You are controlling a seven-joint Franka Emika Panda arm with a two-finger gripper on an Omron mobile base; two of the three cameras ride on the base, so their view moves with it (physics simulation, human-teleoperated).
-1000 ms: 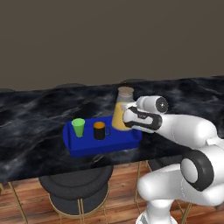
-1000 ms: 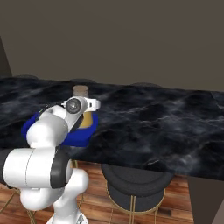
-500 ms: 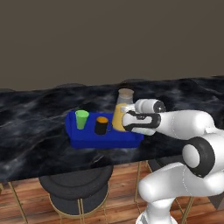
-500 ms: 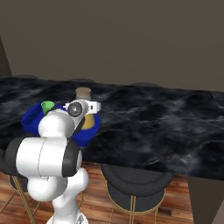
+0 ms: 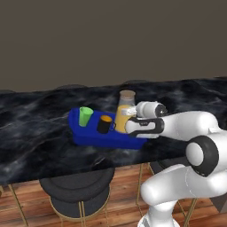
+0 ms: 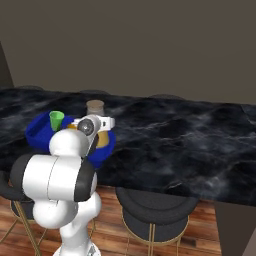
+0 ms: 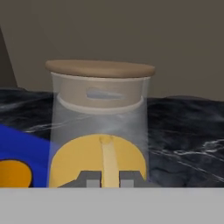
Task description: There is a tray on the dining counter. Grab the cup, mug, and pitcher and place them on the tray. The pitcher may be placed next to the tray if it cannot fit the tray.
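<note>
The bright blue tray (image 5: 88, 136) is tipped, its left end raised off the black marble dining counter (image 5: 35, 133). In it stand the green cup (image 5: 85, 116) at the left and the black mug (image 5: 104, 124) with orange inside at the middle. The clear pitcher (image 5: 124, 111) with orange liquid and a tan lid stands upright at the tray's right end; I cannot tell whether it rests on the tray. My gripper (image 5: 127, 124) is shut on the pitcher's thin handle. In the hand view the pitcher (image 7: 100, 113) looms close above my gripper (image 7: 109, 178). From the right, the pitcher's lid (image 6: 95, 106), the cup (image 6: 56, 120) and the tray (image 6: 37, 135) show past my arm.
Round black stools (image 5: 80, 190) (image 6: 155, 205) stand under the counter's near edge. The counter (image 6: 190, 145) stretches bare to the right of the tray. A dark wall rises behind it.
The tray has shifted a little with the cup and mug. The pitcher, still in my gripper, has gone from a slight tilt to upright at the tray's right end.
</note>
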